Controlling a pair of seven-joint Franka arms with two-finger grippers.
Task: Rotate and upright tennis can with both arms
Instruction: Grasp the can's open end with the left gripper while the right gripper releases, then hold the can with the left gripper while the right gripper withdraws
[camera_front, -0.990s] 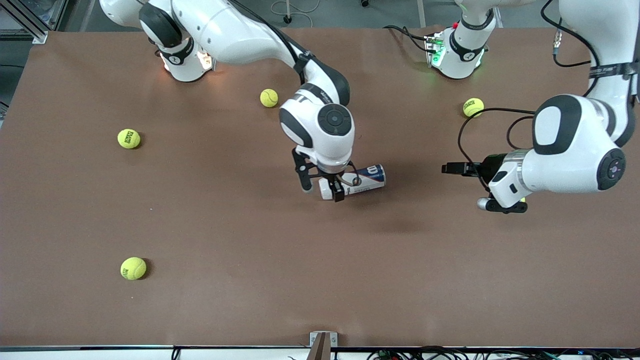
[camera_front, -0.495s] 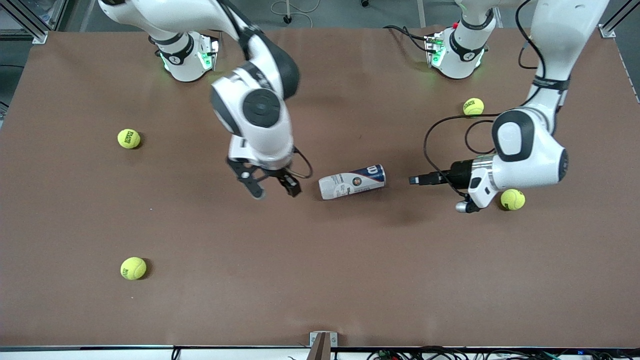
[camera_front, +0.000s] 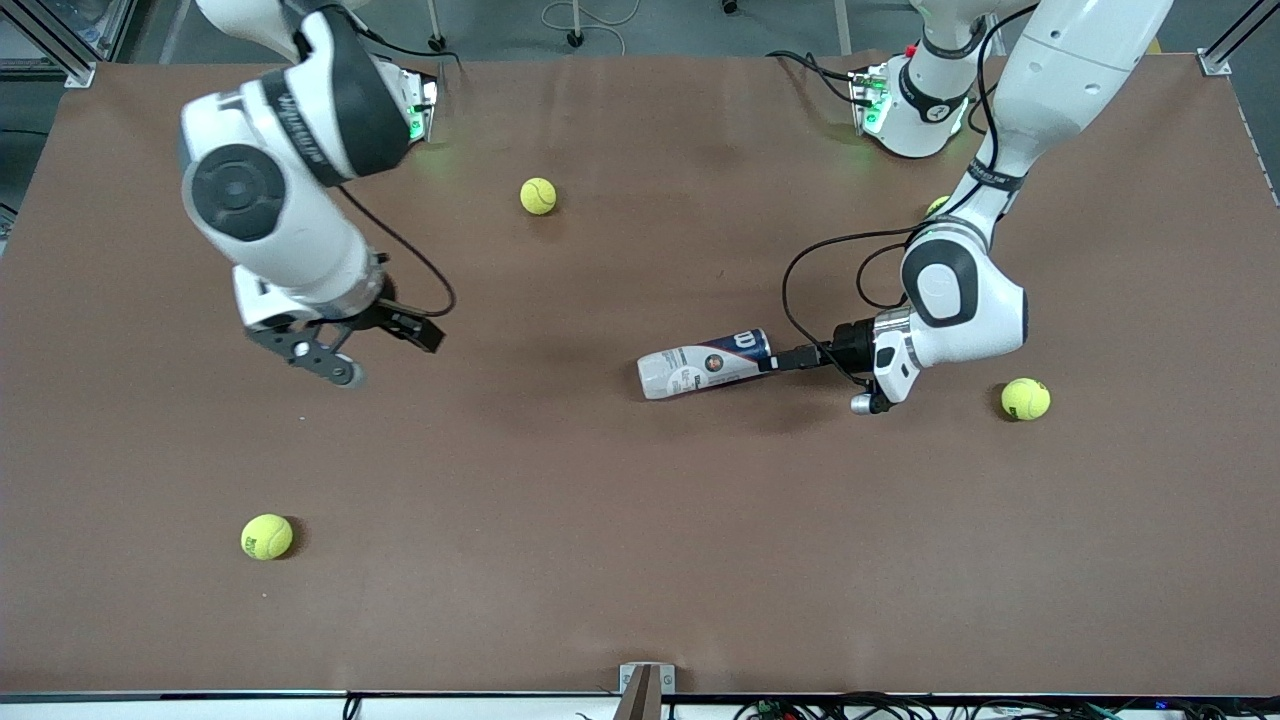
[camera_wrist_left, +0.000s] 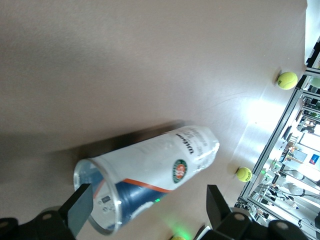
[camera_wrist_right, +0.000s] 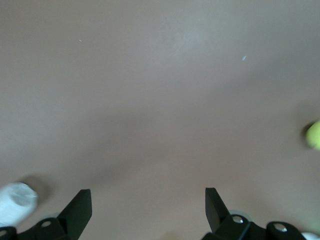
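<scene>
The tennis can (camera_front: 705, 364) lies on its side on the brown table (camera_front: 620, 560), white end toward the right arm's end, navy end toward the left arm's end. My left gripper (camera_front: 785, 360) is low at the navy end. In the left wrist view the left gripper (camera_wrist_left: 147, 200) is open, and the can (camera_wrist_left: 150, 172) has its clear rim between the fingers: one finger (camera_wrist_left: 80, 207) is at the rim, the other stands apart. My right gripper (camera_front: 393, 361) is open and empty above bare table toward the right arm's end; it also shows in the right wrist view (camera_wrist_right: 146, 200).
Tennis balls lie on the table: one (camera_front: 538, 196) nearer the bases, one (camera_front: 267, 536) nearer the camera toward the right arm's end, one (camera_front: 1025, 398) beside the left arm's wrist, and one (camera_front: 936, 205) partly hidden by the left arm.
My right gripper has let go of the can's white end and swung away toward the right arm's end. My left gripper has moved in to the can's navy end. The can stays put.
</scene>
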